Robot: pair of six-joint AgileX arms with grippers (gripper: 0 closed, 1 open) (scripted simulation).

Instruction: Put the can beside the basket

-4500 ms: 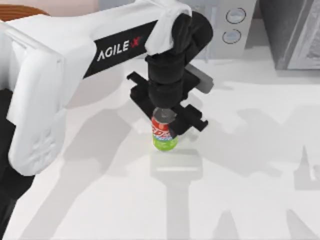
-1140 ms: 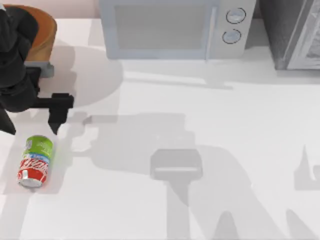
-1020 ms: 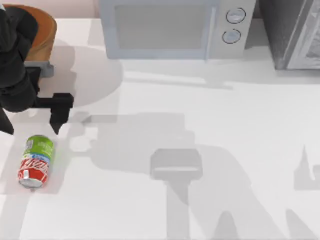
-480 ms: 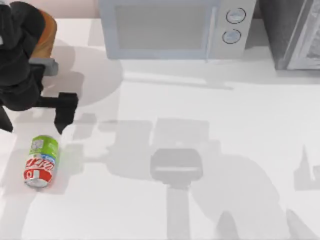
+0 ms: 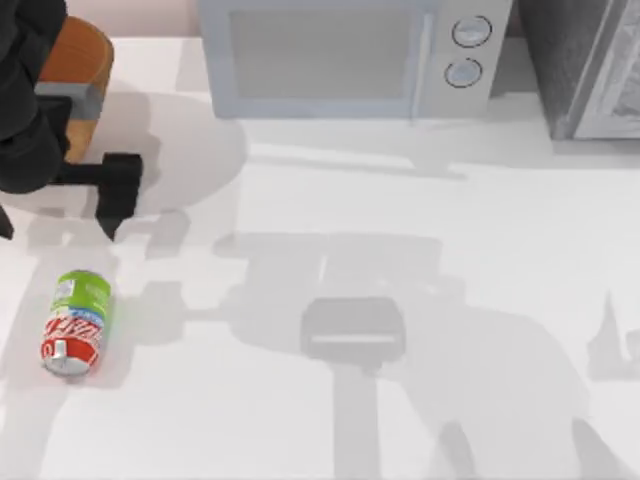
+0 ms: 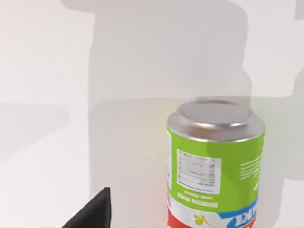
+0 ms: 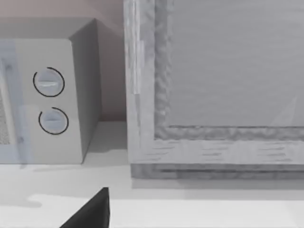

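The can [image 5: 74, 323] is seen lying on its side on the counter [image 5: 400, 300], just below the left jaws [image 5: 55, 215]. The jaws are spread wide and nothing is held. The basket [image 5: 85, 70] is seen just above them. The right jaws are open and empty.
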